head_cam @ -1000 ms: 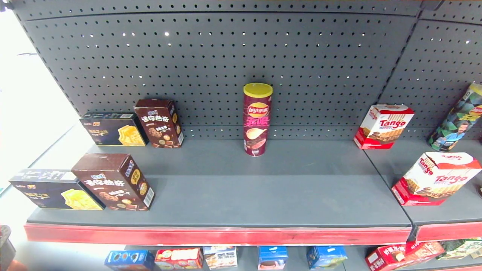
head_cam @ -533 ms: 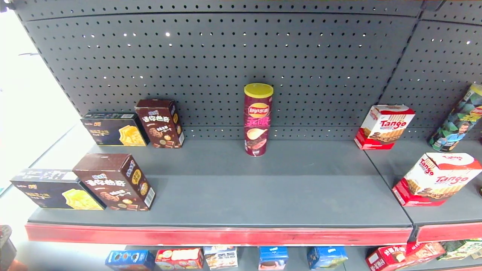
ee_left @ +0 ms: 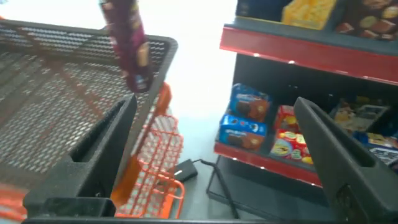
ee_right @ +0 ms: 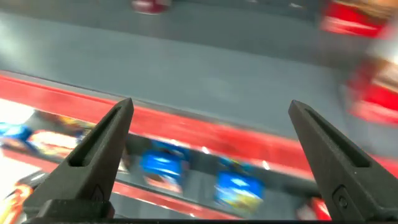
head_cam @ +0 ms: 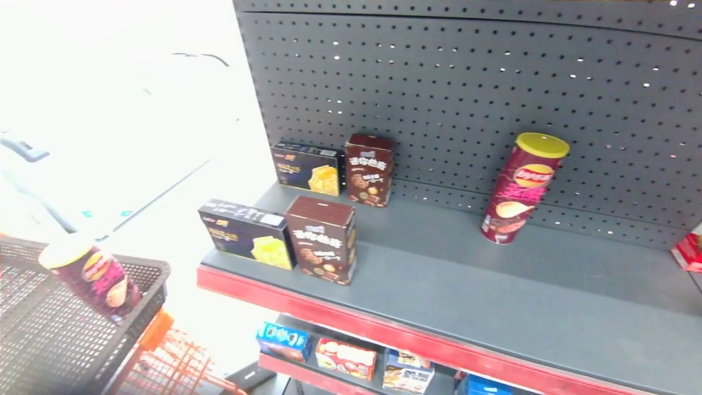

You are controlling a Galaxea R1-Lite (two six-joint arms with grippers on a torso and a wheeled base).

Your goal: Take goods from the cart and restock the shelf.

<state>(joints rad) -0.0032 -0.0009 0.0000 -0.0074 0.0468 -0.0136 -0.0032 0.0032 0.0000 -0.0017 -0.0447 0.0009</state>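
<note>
chip can point(head_cam: 90, 274) stands leaning, long way up, in the cart point(head_cam: 55, 340) on the left | left pincer point(ee_left: 214, 106) is nearer, wide open, holds nothing (right pincer point(ee_right: 211, 106) too, facing the shelf point(head_cam: 439, 274))

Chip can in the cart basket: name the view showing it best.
Head view: the chip can shows whole, lid to base, tilted in the black basket. Left wrist view shows it with the top cut off. Right wrist view faces the shelf.
</note>
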